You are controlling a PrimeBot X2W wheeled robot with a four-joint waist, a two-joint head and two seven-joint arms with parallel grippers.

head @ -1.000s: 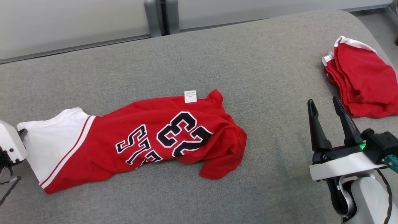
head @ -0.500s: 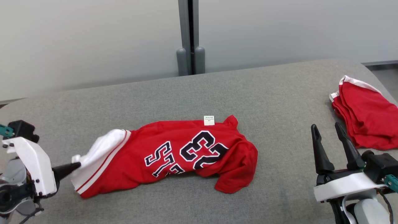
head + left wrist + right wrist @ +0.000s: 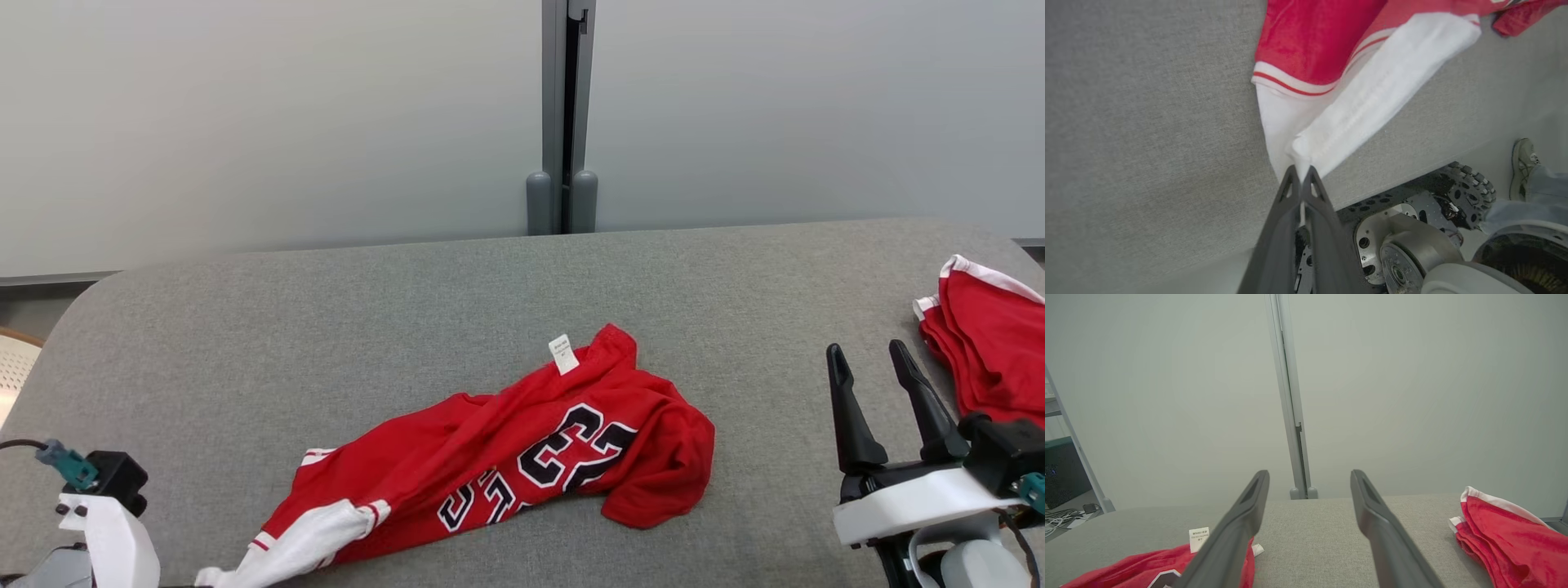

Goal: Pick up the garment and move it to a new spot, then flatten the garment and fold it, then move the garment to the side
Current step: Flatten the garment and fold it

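I see the grey padded table (image 3: 408,310) across the lower half of the head view, with pale wall panels (image 3: 245,122) behind it, joined by a grey post (image 3: 562,122).

The garment (image 3: 506,433), a red jersey with black, white-edged numerals, lies on the table from the centre toward the near left corner. It is drawn out into a long diagonal shape. Its far end is bunched in loose folds, and its white hem band (image 3: 310,543) reaches the near edge of the table.

A stack of red clothing (image 3: 992,343) with white trim sits at the right edge of the table, well apart from the garment.

The right gripper (image 3: 866,349) stands at the near right, fingers pointing up the head view and away from me. In the right wrist view its fingers are spread wide with nothing between them. It is near the stack but not touching it.

The left gripper (image 3: 1301,170) is at the near left. In the left wrist view its two fingers are pressed together on a corner of the white hem band, which fans out from the fingertips toward the red cloth. The grip point lies close to the table's near edge.

Below that edge I see the robot's base wheel (image 3: 1470,192) and a person's shoe (image 3: 1521,163).

A small white label (image 3: 561,354) stands up from the garment's far edge.
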